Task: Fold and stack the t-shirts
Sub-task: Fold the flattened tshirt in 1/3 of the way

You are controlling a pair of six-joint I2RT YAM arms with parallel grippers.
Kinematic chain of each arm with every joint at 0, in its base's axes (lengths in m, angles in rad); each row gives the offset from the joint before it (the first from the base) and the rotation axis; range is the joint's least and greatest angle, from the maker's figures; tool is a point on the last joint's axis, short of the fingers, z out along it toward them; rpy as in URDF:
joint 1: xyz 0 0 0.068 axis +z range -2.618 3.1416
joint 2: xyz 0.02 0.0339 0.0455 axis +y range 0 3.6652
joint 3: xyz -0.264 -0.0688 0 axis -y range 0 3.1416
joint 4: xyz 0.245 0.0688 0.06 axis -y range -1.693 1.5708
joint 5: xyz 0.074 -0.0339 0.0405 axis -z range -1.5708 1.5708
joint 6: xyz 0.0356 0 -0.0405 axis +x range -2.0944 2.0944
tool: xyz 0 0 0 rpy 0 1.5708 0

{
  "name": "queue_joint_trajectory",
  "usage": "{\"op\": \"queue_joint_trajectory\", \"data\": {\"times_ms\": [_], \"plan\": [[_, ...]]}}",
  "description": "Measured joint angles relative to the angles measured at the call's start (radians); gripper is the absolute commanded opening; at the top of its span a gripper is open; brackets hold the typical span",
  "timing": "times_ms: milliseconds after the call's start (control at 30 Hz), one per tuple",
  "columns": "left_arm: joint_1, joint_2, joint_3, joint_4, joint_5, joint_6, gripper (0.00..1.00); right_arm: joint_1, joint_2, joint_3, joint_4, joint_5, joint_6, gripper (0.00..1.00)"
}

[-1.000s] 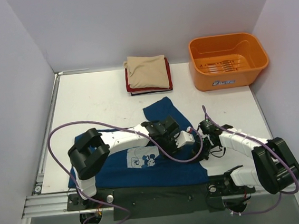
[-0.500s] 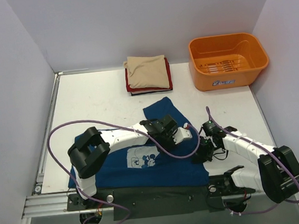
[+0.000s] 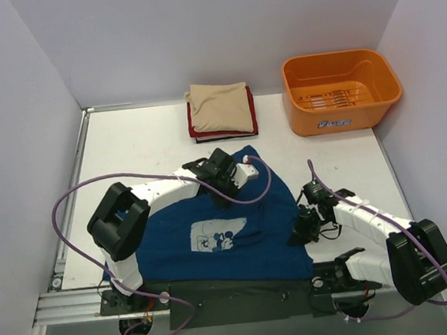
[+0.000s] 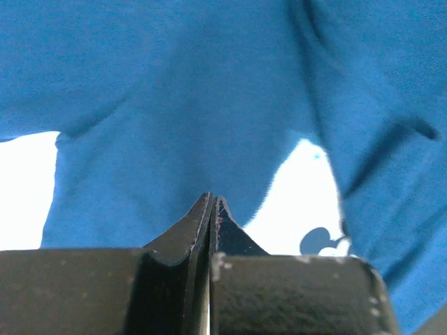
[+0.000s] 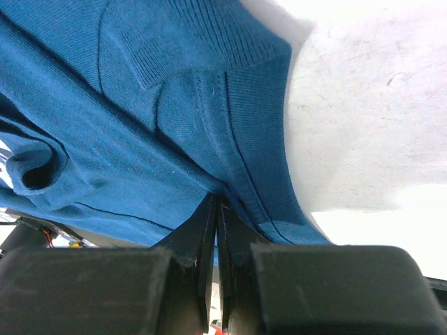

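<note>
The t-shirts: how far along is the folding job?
Done: a folded stack, beige on top, sits at the back. In hand: only the right end effector pinches the blue t-shirt, mostly unfolded. Left: fold it, add it to the stack.

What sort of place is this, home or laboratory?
Likely a robotics lab cell: white table enclosed by plain walls, left arm and right arm mounted at a metal rail, dark blue t-shirt between them.

A robotics lab test cell: plain pale walls [image 3: 195, 35] box in a white bench [image 3: 142, 144], with two purple-cabled robot arms [image 3: 167, 195] bolted beside an aluminium rail [image 3: 67, 308] at its near edge.
</note>
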Motion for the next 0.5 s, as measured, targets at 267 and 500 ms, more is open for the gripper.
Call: {"op": "queue_joint_trajectory", "data": {"times_ms": [267,500], "plan": [[-0.233,-0.023,0.028,-0.028,0.168,0.078,0.59,0.000,0.005,0.008,-0.019,0.009,-0.015,0.00],[-0.226,0.062,0.072,-0.035,0.151,0.102,0.59,0.000,0.005,0.011,-0.030,0.015,-0.020,0.00]]}}
